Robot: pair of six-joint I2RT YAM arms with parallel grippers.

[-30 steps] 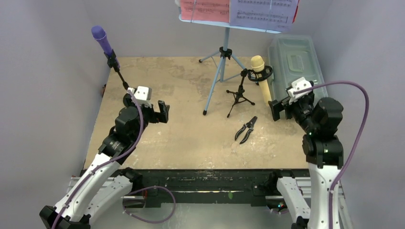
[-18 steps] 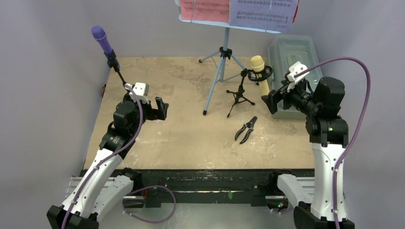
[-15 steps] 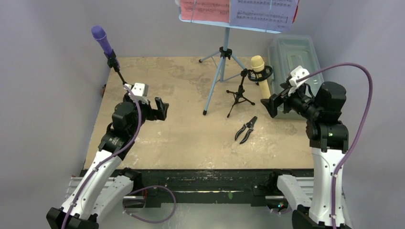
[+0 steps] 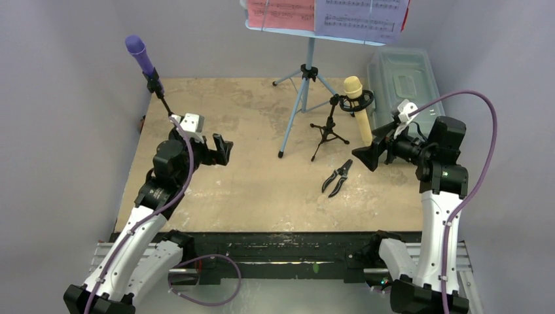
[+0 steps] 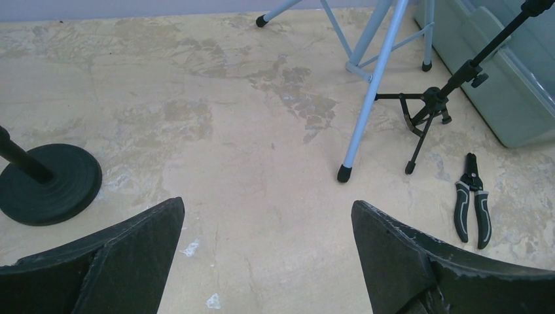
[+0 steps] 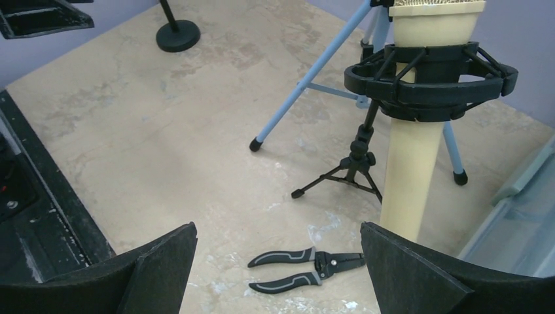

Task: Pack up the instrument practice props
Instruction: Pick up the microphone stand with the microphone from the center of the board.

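A purple microphone (image 4: 135,51) stands tilted on a black pole at the far left; the pole's round base (image 5: 49,183) rests on the table. The cream microphone (image 4: 357,108) hangs in a black shock mount (image 6: 432,75) on a small black tripod (image 4: 327,134). The light-blue music desk (image 4: 321,29) on tripod legs (image 4: 302,98) carries a red page (image 4: 281,12) and a pale purple page (image 4: 360,16). My left gripper (image 4: 221,150) (image 5: 267,203) is open over bare table. My right gripper (image 4: 368,156) (image 6: 278,226) is open, just right of the cream microphone (image 6: 409,163), with nothing between its fingers.
Black-handled pliers (image 4: 338,178) (image 6: 307,268) lie on the table in front of the small tripod. A translucent grey-green plastic box (image 4: 406,78) with its lid on sits at the back right. Grey walls close in the table on three sides.
My right arm has swung left and lowered, bringing its open gripper close to the cream microphone. The left arm has stayed almost still.
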